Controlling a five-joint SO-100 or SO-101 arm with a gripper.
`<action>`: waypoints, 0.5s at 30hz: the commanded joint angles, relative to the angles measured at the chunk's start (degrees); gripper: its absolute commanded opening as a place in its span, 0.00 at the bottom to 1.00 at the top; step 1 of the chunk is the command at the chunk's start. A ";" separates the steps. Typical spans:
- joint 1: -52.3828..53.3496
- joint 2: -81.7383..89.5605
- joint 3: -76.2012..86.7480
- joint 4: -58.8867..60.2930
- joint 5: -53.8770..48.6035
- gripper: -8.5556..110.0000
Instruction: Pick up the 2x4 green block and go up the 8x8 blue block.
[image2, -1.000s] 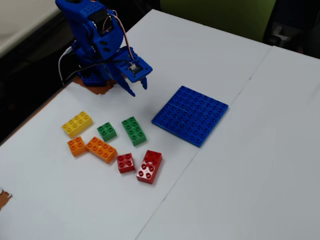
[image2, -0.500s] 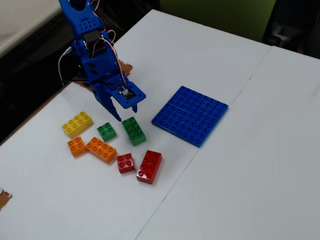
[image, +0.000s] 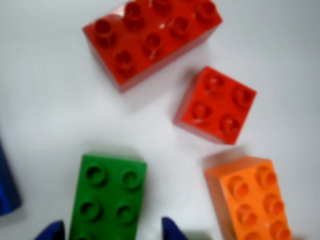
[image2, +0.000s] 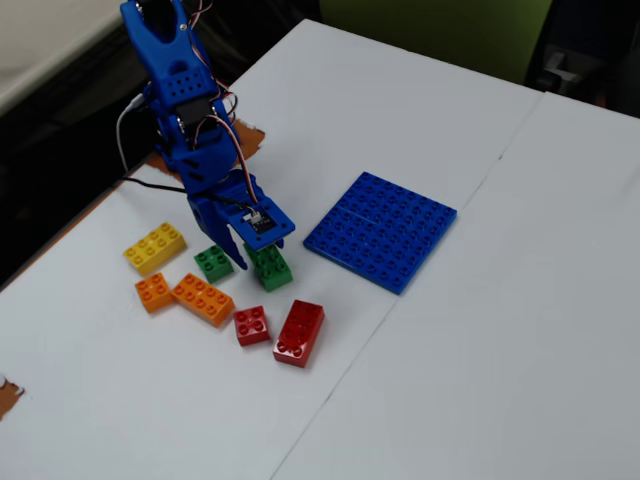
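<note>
I see the tool (image: 112, 230) spread open, its fingertips (image: 172, 229) on both sides of the 2x4 green block (image: 107, 197), not clenched, the 8x8 blue block (image2: 381, 230) apart on the table (image2: 500, 350).

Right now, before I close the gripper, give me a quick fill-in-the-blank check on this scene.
1. The gripper straddles the oblong ___ plastic 2x4 brick.
2. The flat blue studded square plate carries ___ bricks.
3. In the wrist view, the square 2x2 brick is ___.
4. In the fixed view, the yellow brick lies ___ of the gripper.

Missing: green; no; red; left
</note>
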 joint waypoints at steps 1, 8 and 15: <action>-0.62 -0.44 0.35 -2.55 0.26 0.27; -1.41 -1.58 3.25 -6.94 0.62 0.27; -2.02 -3.08 3.69 -8.53 1.93 0.28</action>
